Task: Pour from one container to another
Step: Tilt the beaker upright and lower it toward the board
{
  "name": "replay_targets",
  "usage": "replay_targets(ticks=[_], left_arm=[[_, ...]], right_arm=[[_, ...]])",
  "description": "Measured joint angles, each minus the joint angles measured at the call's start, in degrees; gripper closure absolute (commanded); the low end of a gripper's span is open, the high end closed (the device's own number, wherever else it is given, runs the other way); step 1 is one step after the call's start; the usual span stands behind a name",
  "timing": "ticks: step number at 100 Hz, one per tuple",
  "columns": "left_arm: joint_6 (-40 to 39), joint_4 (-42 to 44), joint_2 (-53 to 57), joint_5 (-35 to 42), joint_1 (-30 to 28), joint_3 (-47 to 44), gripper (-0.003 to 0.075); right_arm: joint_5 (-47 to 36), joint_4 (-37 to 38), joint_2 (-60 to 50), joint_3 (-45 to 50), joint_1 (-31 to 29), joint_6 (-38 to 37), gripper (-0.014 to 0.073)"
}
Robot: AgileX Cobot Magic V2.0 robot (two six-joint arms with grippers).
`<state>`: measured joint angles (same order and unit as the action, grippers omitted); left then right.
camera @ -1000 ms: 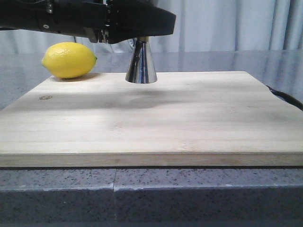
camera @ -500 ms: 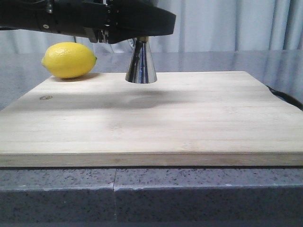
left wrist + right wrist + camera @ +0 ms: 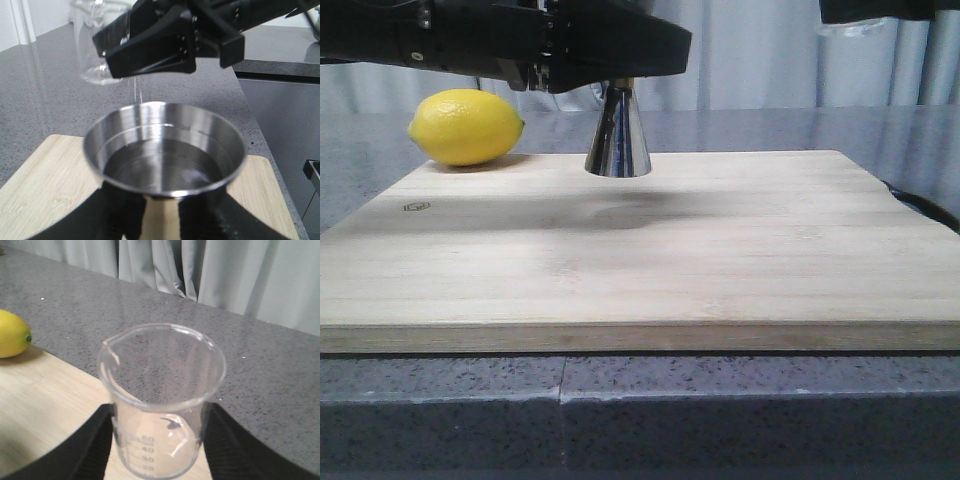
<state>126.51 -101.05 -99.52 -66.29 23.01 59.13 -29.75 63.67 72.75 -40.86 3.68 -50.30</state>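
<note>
Up high, right fingers (image 3: 160, 440) clasp the beaker (image 3: 162, 400) (left fingers (image 3: 160, 215) clasp the jigger (image 3: 165, 150)) over the board's (image 3: 720, 260) far edge.

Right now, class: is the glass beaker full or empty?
Empty: the right wrist view shows the upright beaker clear to its base, with no liquid line visible.

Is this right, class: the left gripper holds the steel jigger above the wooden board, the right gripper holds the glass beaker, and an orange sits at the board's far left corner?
One detail is wrong: the fruit is a yellow lemon, not an orange, as the front view shows. The rest stands: the left gripper holds the steel jigger above the wooden board, and the right gripper holds the glass beaker.
</note>
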Motion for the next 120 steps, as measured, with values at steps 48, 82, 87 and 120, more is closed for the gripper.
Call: replay_targets(ticks=[48, 82, 87, 120], left_arm=[[0.00, 0.10, 0.00, 0.00, 0.00, 0.00, 0.0482], [0.00, 0.10, 0.00, 0.00, 0.00, 0.00, 0.0482], [0.00, 0.10, 0.00, 0.00, 0.00, 0.00, 0.0482], [0.00, 0.10, 0.00, 0.00, 0.00, 0.00, 0.0482]], right_arm=[[-13.93, 0.32, 15.43, 0.00, -3.31, 8.20, 0.0302], [-14.35, -2.86, 20.40, -1.07, -3.31, 14.74, 0.0302], [-14.35, -2.87, 21.02, -1.67, -3.31, 14.92, 0.0302], [-14.58, -3.32, 22.69, -3.14, -3.31, 15.09, 0.0302]])
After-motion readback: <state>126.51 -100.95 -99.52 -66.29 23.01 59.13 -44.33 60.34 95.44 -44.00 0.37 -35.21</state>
